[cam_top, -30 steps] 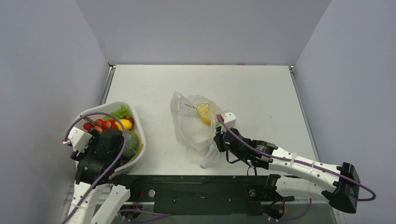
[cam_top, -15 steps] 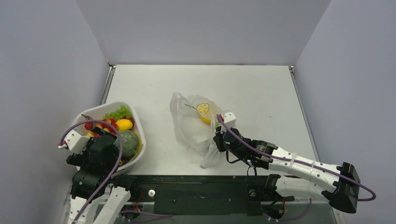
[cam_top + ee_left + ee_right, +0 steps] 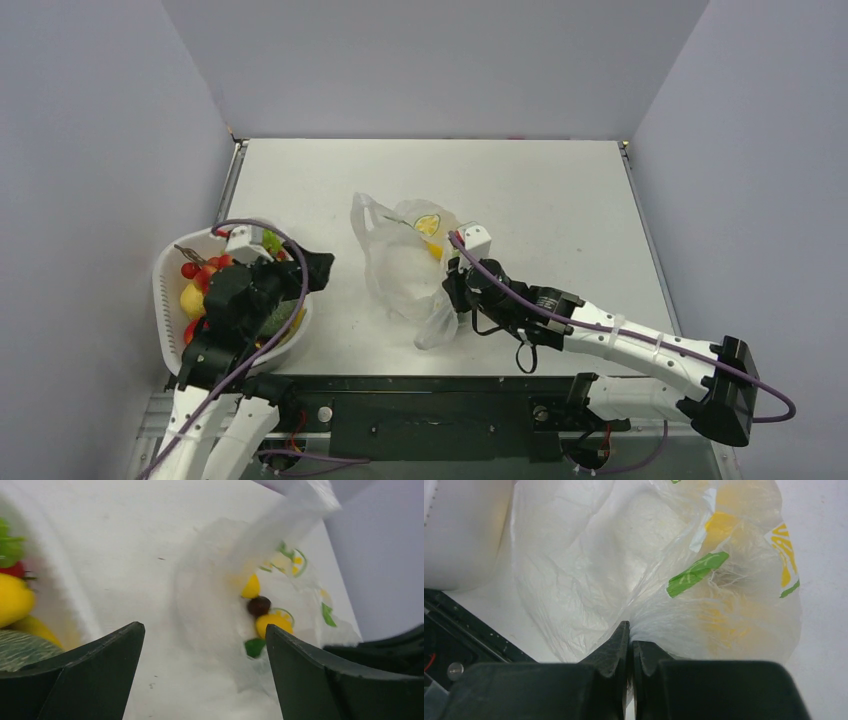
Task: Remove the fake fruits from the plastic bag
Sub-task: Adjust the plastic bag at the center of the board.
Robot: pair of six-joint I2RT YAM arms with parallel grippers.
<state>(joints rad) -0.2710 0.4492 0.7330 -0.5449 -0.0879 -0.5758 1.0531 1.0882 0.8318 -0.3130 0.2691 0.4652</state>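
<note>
From above I count one plastic bag (image 3: 393, 262), one white basket (image 3: 163, 300), and my two arms on one table (image 3: 560, 200). My left gripper (image 3: 318, 268) hangs over the basket's right rim, pointed at the bag, with bare table between the two. My right gripper (image 3: 448, 298) sits at the bag's near right edge, where the film bunches. Behind the bag and to its right the table lies open up to the walls. The basket holds several of the fake fruits (image 3: 193, 297): a few red pieces, one yellow and one green melon partly under my left arm. One yellow slice is printed on the top of the bag. Through my left wrist, my left gripper (image 3: 204, 632) stands wide apart with nothing between its fingers (image 3: 100, 680). The bag (image 3: 210, 595) lies ahead on the table, with two yellow shapes, one dark round one and one green one inside it; I cannot tell which are fruit and which print. At the left edge, the basket wall (image 3: 65, 605) shelters yellow, red and green pieces. Through my right wrist, my right gripper (image 3: 630, 630) is pinched tight on a gathered fold of the bag (image 3: 584, 565). Yellow blurs show through the film, and a green printed stroke marks it. The basket (image 3: 459, 535) fills the upper left corner.
</note>
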